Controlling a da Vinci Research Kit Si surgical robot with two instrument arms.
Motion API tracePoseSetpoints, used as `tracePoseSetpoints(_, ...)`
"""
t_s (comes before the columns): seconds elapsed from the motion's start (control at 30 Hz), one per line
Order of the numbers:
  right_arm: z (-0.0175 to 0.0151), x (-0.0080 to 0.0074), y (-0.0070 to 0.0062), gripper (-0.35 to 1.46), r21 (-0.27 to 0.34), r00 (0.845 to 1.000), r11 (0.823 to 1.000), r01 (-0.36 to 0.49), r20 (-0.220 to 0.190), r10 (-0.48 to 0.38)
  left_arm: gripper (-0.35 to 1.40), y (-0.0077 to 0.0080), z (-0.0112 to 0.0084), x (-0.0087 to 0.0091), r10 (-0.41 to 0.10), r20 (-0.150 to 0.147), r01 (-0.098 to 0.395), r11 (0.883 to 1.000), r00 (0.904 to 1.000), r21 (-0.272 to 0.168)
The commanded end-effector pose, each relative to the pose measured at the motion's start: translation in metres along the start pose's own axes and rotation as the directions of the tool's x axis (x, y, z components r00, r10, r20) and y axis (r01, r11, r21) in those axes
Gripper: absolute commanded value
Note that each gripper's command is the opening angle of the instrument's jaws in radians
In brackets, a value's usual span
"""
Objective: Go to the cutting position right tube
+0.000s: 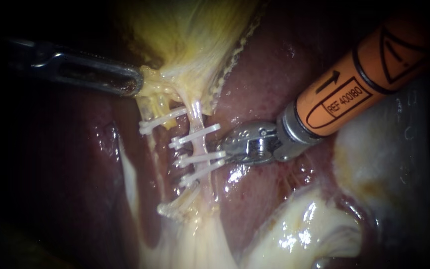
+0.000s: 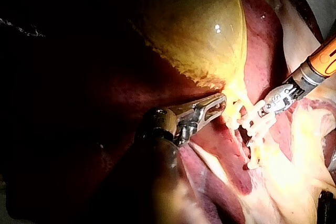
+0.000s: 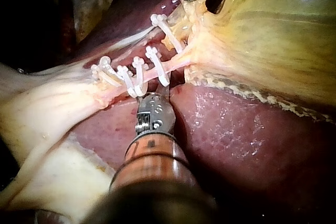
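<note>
Liver (image 1: 269,69) and gallbladder (image 1: 190,35) on the bench, as the endoscope shows them. Left instrument (image 1: 136,82): enters from the left, jaws clamped on the yellow tissue where the gallbladder narrows. Right tube (image 1: 195,113): a thin pale strand running from that neck down toward the pale fat (image 1: 299,234). Three white clips (image 1: 197,135) cross it, one below another. A fourth clip (image 1: 161,121) lies just beside them, nearer the left instrument. Right instrument (image 1: 223,149): orange shaft from the upper right, its metal tip just beside the right tube, level with the gap between the uppermost and middle clips. Whether that tip stands apart or together cannot be told.
</note>
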Motion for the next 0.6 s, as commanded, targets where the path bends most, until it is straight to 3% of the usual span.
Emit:
tracePoseSetpoints(0.03,-0.0001,0.0,0.0,1.43,0.001,1.0,1.0,0.001,0.001,-0.001,-0.35,0.0,0.0,0.0,0.0,0.0,0.0,1.0,1.0,0.0)
tracePoseSetpoints(0.27,-0.0017,0.0001,0.0,1.43,0.01,1.0,1.0,-0.025,-0.001,0.025,-0.35,0.0,0.0,0.0,0.0,0.0,0.0,1.0,1.0,0.0)
tracePoseSetpoints(0.6,-0.0072,0.0003,0.0006,1.38,0.05,0.995,0.994,-0.096,-0.005,0.096,-0.35,0.0,0.0,0.0,0.0,0.0,0.0,1.0,1.0,0.001)
